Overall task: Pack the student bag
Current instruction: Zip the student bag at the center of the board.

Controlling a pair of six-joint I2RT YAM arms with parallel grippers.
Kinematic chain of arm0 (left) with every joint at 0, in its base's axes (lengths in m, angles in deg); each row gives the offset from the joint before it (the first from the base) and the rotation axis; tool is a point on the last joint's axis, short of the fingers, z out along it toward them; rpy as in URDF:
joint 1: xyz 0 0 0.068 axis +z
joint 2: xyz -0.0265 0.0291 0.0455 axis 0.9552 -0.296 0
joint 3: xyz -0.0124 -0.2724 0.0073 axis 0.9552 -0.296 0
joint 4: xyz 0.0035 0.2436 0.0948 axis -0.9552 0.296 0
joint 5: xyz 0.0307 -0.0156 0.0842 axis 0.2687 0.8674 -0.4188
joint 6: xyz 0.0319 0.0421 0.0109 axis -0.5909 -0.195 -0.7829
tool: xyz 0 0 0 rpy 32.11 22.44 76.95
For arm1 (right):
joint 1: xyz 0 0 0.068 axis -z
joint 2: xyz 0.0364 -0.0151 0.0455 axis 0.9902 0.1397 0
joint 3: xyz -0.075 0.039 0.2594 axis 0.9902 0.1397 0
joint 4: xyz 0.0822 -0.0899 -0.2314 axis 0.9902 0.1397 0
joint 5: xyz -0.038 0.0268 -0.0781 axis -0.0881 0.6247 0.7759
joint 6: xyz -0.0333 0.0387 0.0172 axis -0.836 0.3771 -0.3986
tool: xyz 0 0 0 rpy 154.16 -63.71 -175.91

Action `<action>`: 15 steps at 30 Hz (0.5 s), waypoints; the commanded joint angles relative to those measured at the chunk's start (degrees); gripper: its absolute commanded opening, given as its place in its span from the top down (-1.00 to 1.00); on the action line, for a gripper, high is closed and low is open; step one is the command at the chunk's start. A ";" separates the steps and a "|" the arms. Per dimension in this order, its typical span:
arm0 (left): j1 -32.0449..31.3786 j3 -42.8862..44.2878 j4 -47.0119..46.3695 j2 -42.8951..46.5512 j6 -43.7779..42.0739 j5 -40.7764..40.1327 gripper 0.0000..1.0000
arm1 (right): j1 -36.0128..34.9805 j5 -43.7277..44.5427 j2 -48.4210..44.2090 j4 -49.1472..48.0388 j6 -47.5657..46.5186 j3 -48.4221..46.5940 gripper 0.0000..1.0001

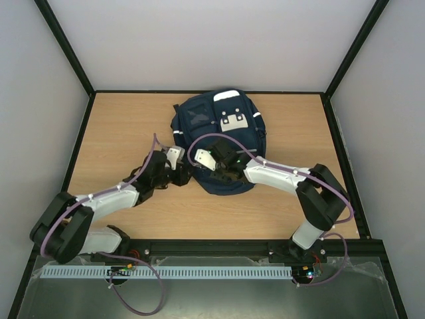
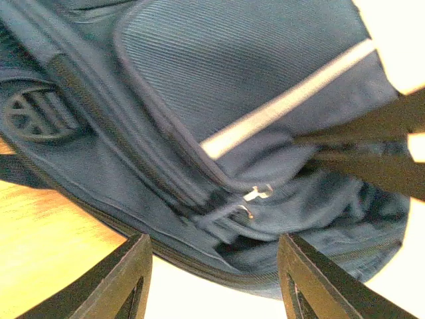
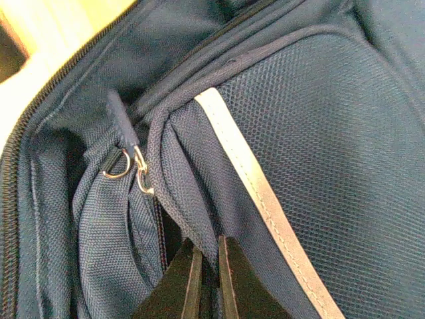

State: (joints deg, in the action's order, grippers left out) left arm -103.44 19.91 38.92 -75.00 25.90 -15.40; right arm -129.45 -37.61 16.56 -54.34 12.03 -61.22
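Soft, floppy bag (image 1: 199, 126): your right tool (image 3: 207, 256) pinches its fabric; left tool (image 2: 214, 242) gapes empty. Try the pull (image 3: 121, 114).

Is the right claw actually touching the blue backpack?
Touching. The right wrist view shows the right claw closed, its tips pinching a fabric fold of the backpack beside the white stripe.

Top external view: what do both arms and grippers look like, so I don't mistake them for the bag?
The left arm and right arm share a build: white link shells, bulky black joints, a purple cable running along each. The left gripper and right gripper carry black tapered fingers; no markings readable.
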 commanded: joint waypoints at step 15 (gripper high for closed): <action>-4.07 -1.37 -14.79 -3.46 -14.19 1.11 0.07 | 2.71 -6.34 -8.76 5.72 3.14 -1.13 0.91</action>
State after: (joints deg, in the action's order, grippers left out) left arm -107.44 17.05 29.29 -77.17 14.58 -16.05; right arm -127.18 -43.09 8.89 -51.71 12.49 -61.27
